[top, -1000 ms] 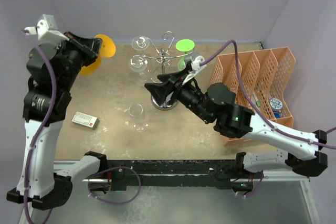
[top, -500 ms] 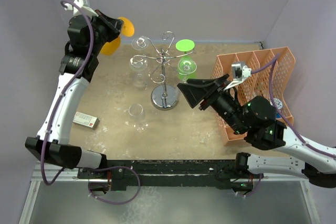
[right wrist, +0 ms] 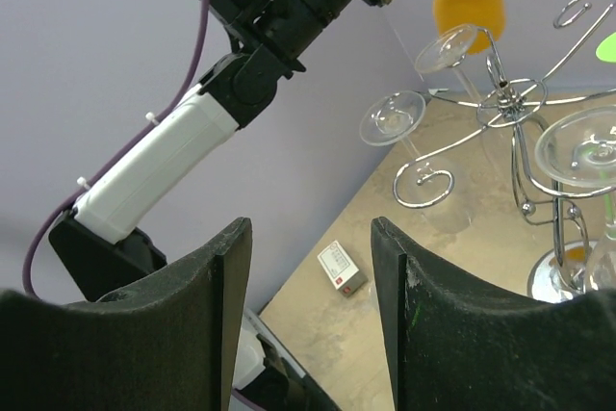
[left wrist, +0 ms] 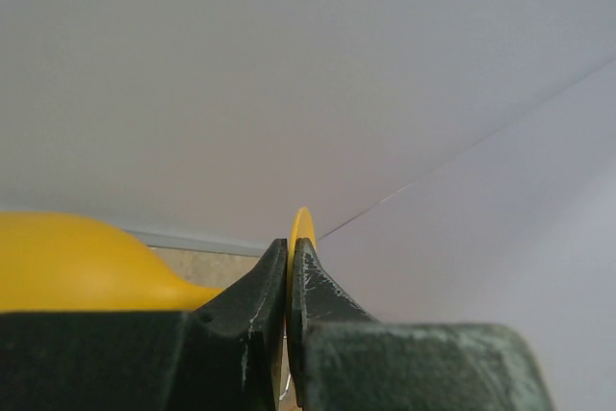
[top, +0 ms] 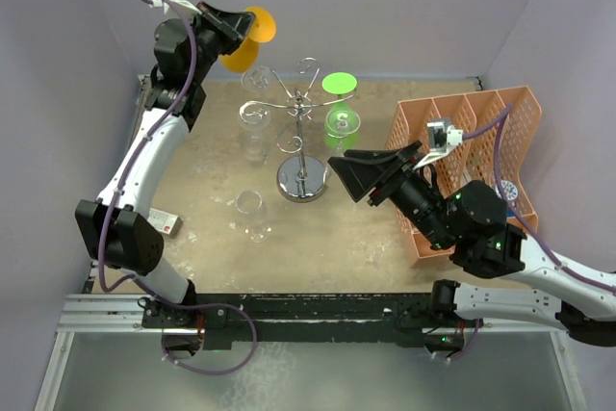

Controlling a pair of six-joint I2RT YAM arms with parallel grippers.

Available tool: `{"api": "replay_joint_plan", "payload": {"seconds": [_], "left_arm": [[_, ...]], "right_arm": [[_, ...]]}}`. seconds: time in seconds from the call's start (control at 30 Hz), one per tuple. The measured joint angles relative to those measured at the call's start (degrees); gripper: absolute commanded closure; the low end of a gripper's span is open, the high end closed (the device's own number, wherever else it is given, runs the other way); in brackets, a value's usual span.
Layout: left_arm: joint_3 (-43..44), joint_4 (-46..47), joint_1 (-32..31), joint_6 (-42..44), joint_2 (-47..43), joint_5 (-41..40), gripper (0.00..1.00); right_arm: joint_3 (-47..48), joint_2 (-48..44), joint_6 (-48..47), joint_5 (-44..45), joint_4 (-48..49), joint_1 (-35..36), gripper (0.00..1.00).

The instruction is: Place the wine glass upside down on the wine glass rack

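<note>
My left gripper (top: 238, 23) is raised high at the back left, shut on the thin foot of an orange wine glass (top: 260, 28). In the left wrist view the gripper (left wrist: 290, 255) pinches the foot (left wrist: 302, 222) edge-on, with the bowl (left wrist: 67, 262) to the left. The silver wine glass rack (top: 300, 108) stands mid-table on a round chrome base, right of and below the glass. Three clear glasses (top: 254, 79) and a green one (top: 341, 124) hang on it. My right gripper (top: 339, 168) is open and empty high above the table, right of and in front of the rack; it also shows in the right wrist view (right wrist: 310, 228).
A clear wine glass (top: 250, 211) stands on the table in front of the rack. A small white box (right wrist: 341, 269) lies near the left arm. The orange lattice organiser (top: 476, 132) stands at the right. The purple back wall is close behind the held glass.
My left arm has swung the orange glass back and to the right, nearer the rack's top. My right arm pulled back from the rack to the right, then held still.
</note>
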Motion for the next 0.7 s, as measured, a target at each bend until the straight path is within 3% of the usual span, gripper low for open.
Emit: {"api": "replay_joint_plan", "payload": {"seconds": [0.2, 0.7], "left_arm": [[-0.35, 4.35, -1.25, -3.34, 4.68, 3.06, 1.00], [-1.05, 2.58, -2.27, -11.98, 6.01, 8.02, 1.00]], "right_arm": [[-0.44, 0.83, 0.59, -0.28, 0.04, 0.00, 0.45], [-0.98, 0.17, 3.02, -0.52, -0.31, 0.00, 0.46]]}}
